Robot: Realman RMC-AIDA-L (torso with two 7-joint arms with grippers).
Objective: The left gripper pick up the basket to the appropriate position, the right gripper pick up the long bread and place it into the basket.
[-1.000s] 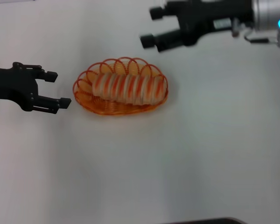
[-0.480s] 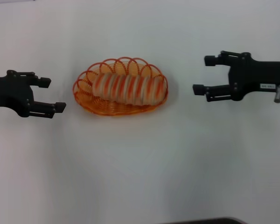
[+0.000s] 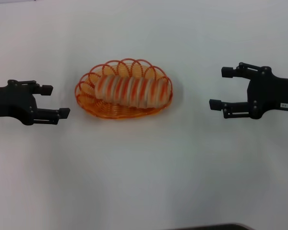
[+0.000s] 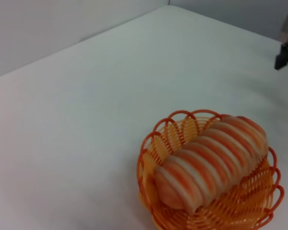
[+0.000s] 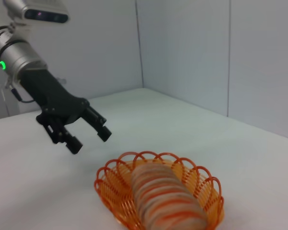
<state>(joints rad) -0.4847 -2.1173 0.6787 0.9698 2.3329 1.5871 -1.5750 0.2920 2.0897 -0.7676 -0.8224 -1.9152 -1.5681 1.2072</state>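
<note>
From the head, the right gripper (image 3: 217, 88) has swung down from above to flank the basket (image 3: 86, 103) opposite the left gripper (image 3: 55, 102), jaws released on both; each wrist shows the long bread (image 4: 212, 162) lying inside, task seemingly complete.

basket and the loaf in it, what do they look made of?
Basket: thin orange wire, probably plastic-coated metal or plastic; the looped rim and open woven base show the table through the gaps.
Long bread: looks like a moulded plastic or foam prop; smooth, evenly spaced orange-brown ridges on tan, with no crumb texture. Cannot confirm it.
</note>
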